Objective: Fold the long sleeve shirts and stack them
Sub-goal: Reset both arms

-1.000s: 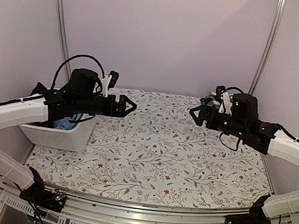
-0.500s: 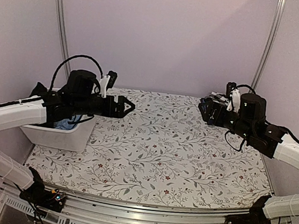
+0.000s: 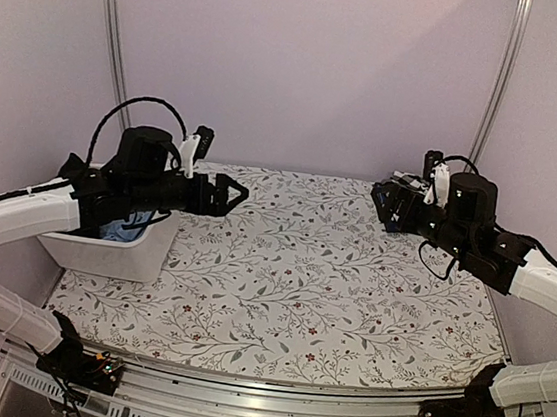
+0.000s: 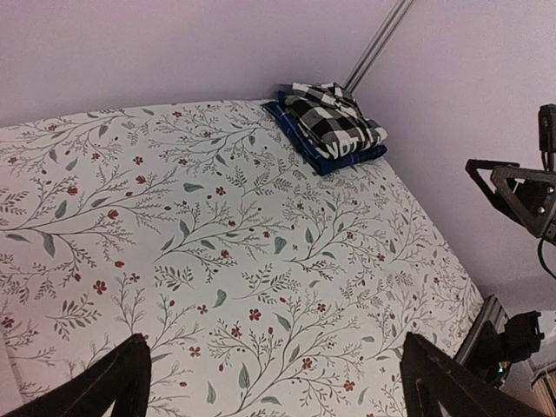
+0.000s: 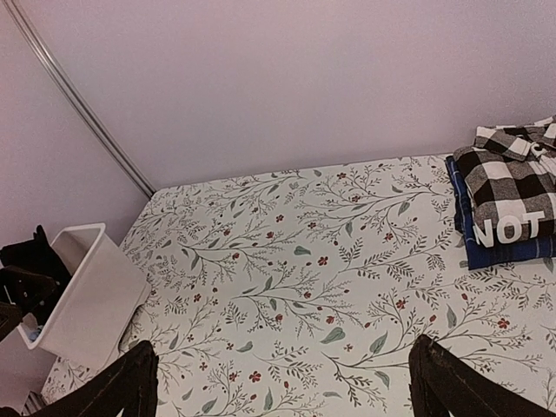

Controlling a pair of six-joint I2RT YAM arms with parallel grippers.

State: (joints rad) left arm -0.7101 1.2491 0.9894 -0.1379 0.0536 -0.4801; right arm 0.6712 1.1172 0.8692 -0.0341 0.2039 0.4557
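Claws gape wide, left claw (image 3: 240, 199) and right claw (image 3: 384, 202) alike, holding and touching nothing.

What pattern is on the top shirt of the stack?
Black-and-white check on the top shirt; right wrist view shows it best.

In the right wrist view the folded black-and-white buffalo check shirt (image 5: 508, 195) runs off the right edge. It hides all but a strip of the navy blue plaid shirt (image 5: 495, 254) beneath it. From the top camera parts of both shirts can be picked out behind the black gripper of the right arm (image 3: 464, 215), and the blue item (image 3: 120, 232) in the white plastic bin (image 3: 112, 255) is mostly covered by the left arm (image 3: 89, 192).
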